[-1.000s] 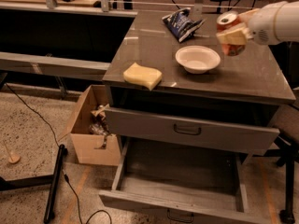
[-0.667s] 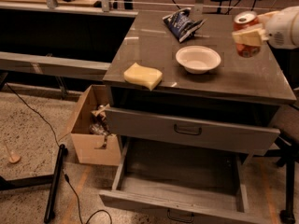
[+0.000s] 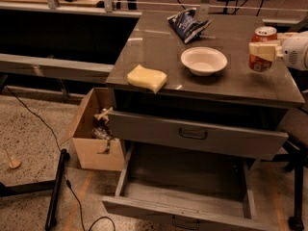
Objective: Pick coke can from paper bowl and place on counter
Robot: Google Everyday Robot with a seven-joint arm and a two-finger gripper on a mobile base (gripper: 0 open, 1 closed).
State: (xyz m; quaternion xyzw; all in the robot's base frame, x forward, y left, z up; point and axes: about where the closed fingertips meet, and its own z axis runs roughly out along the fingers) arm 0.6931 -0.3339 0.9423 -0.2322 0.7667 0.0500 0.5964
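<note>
The coke can (image 3: 263,50), red with a silver top, is held upright over the right side of the counter (image 3: 159,47), well to the right of the paper bowl (image 3: 204,60). The white bowl is empty. My gripper (image 3: 265,50) reaches in from the right edge of the camera view and its pale fingers (image 3: 262,51) are closed around the can's middle. The can's base is at or just above the counter top; I cannot tell if it touches.
A blue-and-white chip bag (image 3: 186,24) lies behind the bowl. A yellow sponge (image 3: 147,78) sits at the counter's front left edge. Two drawers (image 3: 192,134) below are pulled open. A cardboard box (image 3: 95,131) stands on the floor at left.
The gripper has carried the can to the right, away from the bowl, and lowered it toward the counter's right side.
</note>
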